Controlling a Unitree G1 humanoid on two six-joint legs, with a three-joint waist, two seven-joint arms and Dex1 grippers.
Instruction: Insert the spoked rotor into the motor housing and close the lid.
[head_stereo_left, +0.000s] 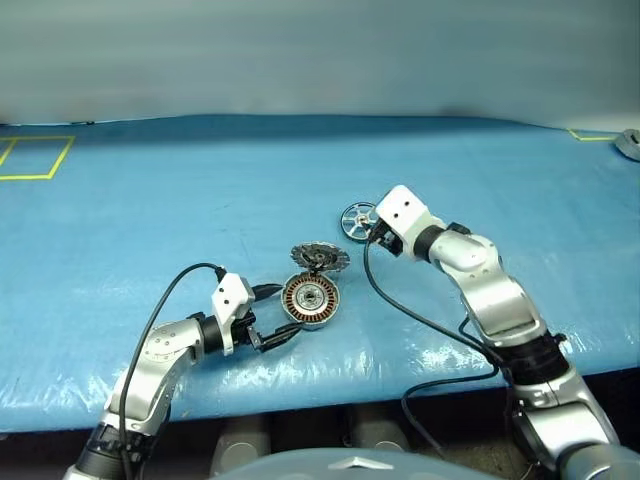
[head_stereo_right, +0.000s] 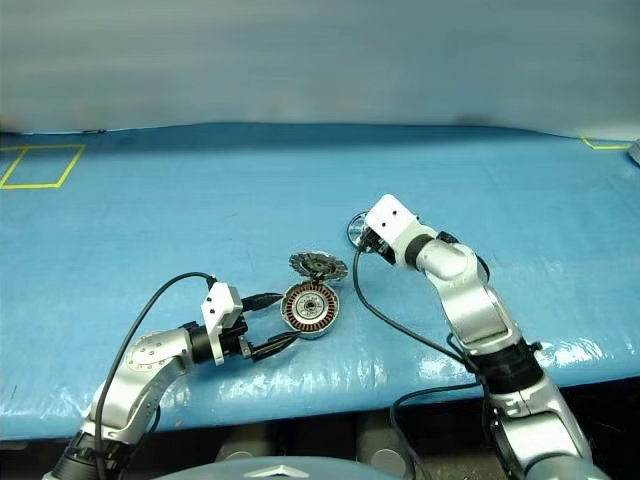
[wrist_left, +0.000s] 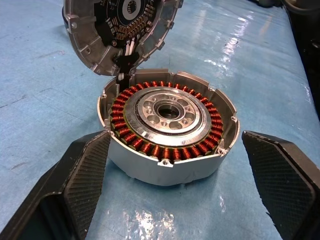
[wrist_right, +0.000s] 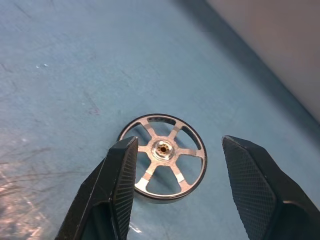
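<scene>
Right gripper (wrist_right: 175, 165) open over shiny silver six-spoked rotor (wrist_right: 163, 157); not yet straddling rim squarely. Housing (head_stereo_left: 311, 300) at rotor's seven o'clock.

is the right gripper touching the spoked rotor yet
Cannot tell. In the right wrist view the right gripper is open above the spoked rotor; one finger overlaps its rim, so no gap shows.

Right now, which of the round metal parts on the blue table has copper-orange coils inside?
The shallow grey motor housing, between the open left gripper fingers. The silver spoked rotor shows bare spokes.
</scene>
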